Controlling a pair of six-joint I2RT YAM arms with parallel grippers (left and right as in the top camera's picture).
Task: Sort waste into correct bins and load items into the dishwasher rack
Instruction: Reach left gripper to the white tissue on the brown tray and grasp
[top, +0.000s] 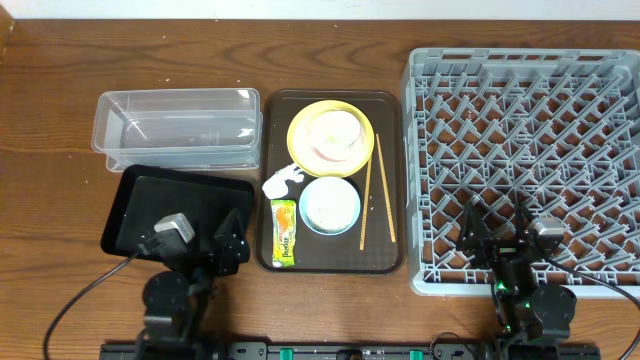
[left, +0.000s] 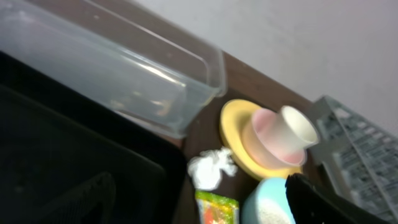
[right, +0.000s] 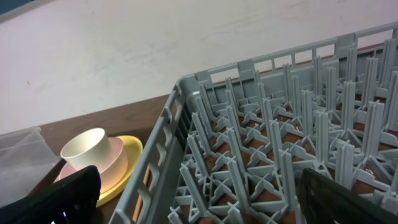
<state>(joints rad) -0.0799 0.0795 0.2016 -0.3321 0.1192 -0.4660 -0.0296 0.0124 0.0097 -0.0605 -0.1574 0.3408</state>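
On the brown serving tray (top: 383, 250) sit a yellow plate (top: 300, 126) bearing a pink bowl (top: 350, 140) with a white cup (top: 330, 128) in it, a light blue bowl (top: 329, 205) holding rice, wooden chopsticks (top: 368, 192), a crumpled white paper scrap (top: 283, 179) and a snack wrapper (top: 284, 232). The clear tub (top: 178, 128) and black tray (top: 170, 205) lie at the left. The grey rack (top: 530, 150) is at the right. My left gripper (top: 222, 243) is open over the black tray's near right corner. My right gripper (top: 498, 225) is open over the rack's near edge.
The wooden table (top: 50, 200) stretches left of the bins. In the left wrist view the tub (left: 124, 74), plate (left: 239, 137), paper scrap (left: 208, 169) and wrapper (left: 216, 208) lie ahead. In the right wrist view the rack's pegs (right: 280, 143) fill the foreground.
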